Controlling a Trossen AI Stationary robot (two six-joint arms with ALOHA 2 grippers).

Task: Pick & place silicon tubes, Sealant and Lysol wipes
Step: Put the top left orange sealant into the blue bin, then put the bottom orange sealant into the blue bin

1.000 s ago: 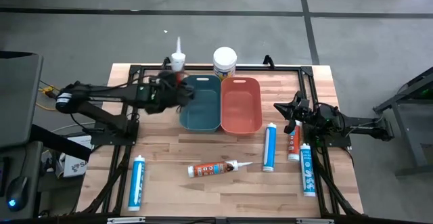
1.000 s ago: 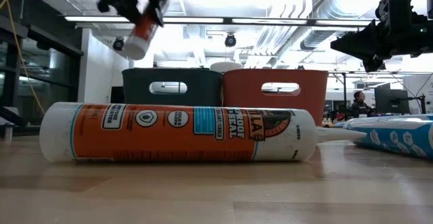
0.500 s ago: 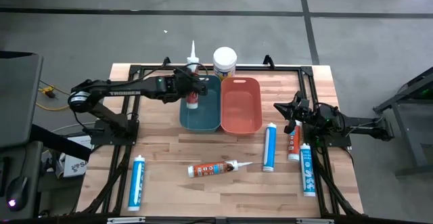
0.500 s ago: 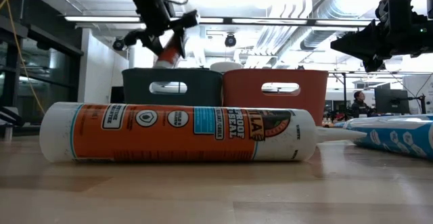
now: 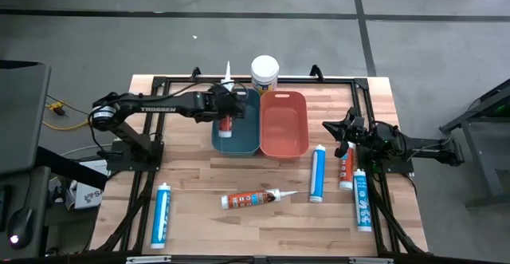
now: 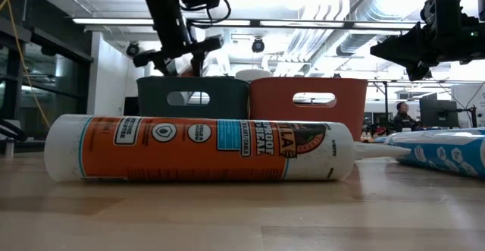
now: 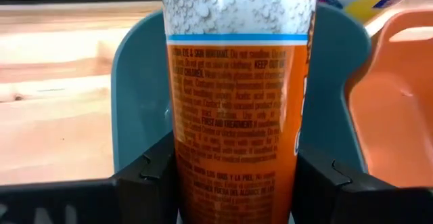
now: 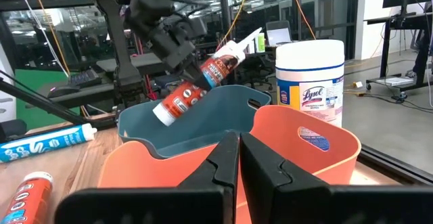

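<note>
Now the left pincer (image 5: 225, 114), clamped on an orange tube (image 5: 226, 117), should lower it fully inside the teal bin (image 5: 237, 144) before releasing; right pincer (image 5: 341, 141) waits, fingers together.

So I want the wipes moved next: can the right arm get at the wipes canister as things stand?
Probably yes. The right gripper is shut and empty, and the wipes canister stands upright behind the orange bin, so the arm would have to reach over that bin.
</note>
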